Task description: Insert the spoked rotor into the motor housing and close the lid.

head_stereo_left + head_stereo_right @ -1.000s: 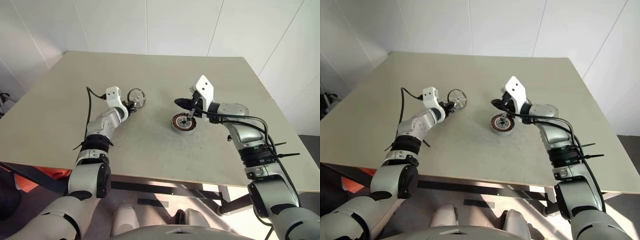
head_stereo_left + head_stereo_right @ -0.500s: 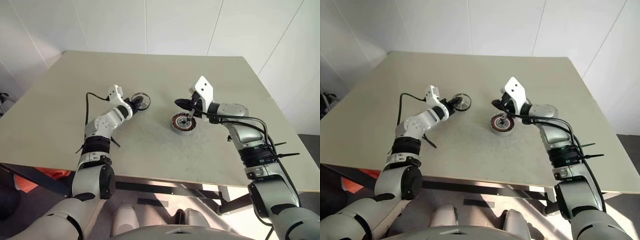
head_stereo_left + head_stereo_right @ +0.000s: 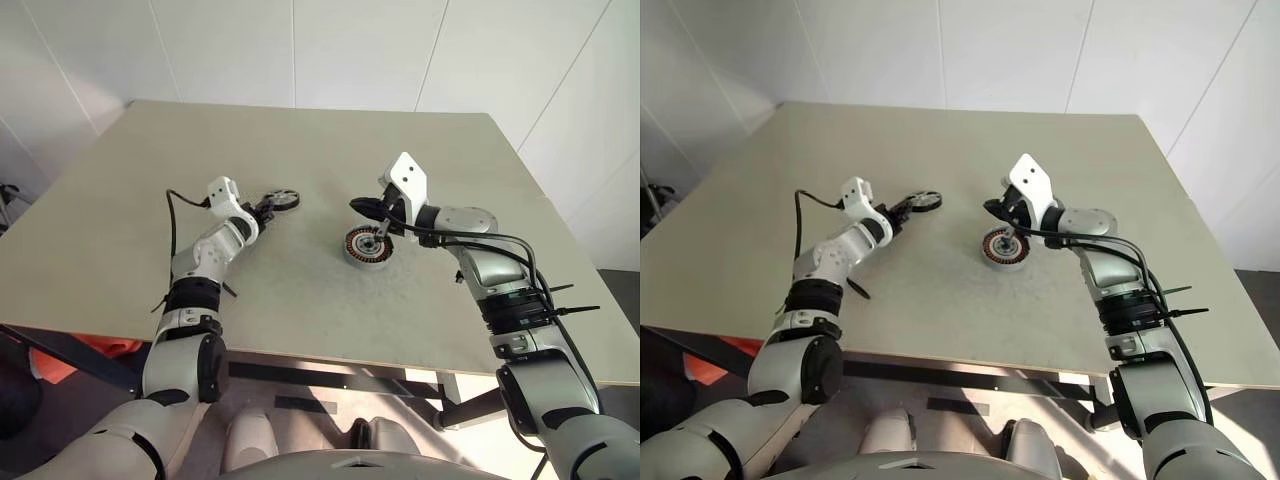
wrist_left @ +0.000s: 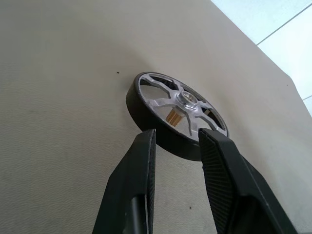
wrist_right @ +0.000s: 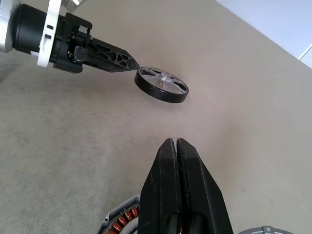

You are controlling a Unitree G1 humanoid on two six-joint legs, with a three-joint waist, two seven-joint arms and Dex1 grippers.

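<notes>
The left end effector [image 4: 175, 141] is not gripping the spoked rotor [image 4: 176, 112] but sits just at the near part of its black rim, its two black fingers [image 4: 141, 165] partly spread with an open gap between them. The rotor is lying close to flat with its silver hub and spokes facing up; in the right wrist view it shows just off the tip of the left end effector, though how high it sits relative to the counter [image 3: 300, 150], or whether it rests there, cannot be judged. In the head views the rotor [image 3: 284, 200] is left of centre, well apart from the motor housing [image 3: 367, 246], which rests flat to the right of it and a little nearer, its ring of copper-orange windings showing around a dark centre. The right end effector [image 5: 175, 151] has its fingers pressed fully together with nothing between them, and it hovers just above the far edge of the housing, pointing left toward the rotor. A silver-grey round piece, probably the lid [image 5: 263, 230], peeks in beside the housing in the right wrist view.
</notes>
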